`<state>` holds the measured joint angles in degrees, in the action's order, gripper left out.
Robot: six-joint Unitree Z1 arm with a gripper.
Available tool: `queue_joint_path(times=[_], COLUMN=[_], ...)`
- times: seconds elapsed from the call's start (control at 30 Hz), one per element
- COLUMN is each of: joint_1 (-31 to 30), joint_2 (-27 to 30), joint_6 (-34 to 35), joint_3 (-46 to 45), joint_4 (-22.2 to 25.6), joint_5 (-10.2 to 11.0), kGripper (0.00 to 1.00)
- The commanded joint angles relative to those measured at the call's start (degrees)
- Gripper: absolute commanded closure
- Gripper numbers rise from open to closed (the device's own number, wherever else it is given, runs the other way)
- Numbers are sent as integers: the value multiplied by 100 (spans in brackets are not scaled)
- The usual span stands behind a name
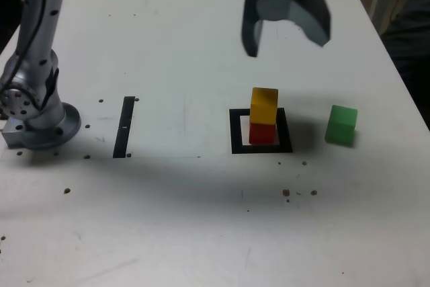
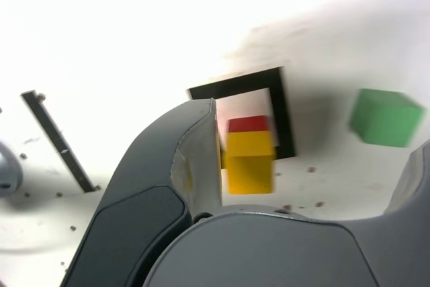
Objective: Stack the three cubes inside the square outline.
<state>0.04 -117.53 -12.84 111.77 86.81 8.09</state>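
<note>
Exterior view: the claw hangs open and empty above the yellow cube, which sits on the red cube inside the square outline. Beside them on the surface — the green cube, probably next to grasp.

Cubes matt, smooth – gripper dark matt plastic – table matt white, speckled.
</note>
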Motion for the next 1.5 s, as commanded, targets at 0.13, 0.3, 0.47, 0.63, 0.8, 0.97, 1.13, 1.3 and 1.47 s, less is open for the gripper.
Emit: queue_joint_path(times=[0.13,0.3,0.47,0.63,0.8,0.97,1.13,1.3,1.47], joint_1=[5,5,2,-15,-35,-71,-111,-119,-119], joint_2=[-628,-1022,-1367,-1745,-2081,-2337,-2567,-2722,-2796], joint_6=[-263,-421,-555,-646,-688,-690,-685,-671,-605], joint_3=[1052,1643,1915,2092,2273,2399,2513,2580,2619], joint_4=[299,405,413,397,394,389,385,381,393], joint_5=[-40,-76,-178,-315,-430,-532,-629,-713,-756], kGripper=[0,0,0,0,1,1,3,6,21])
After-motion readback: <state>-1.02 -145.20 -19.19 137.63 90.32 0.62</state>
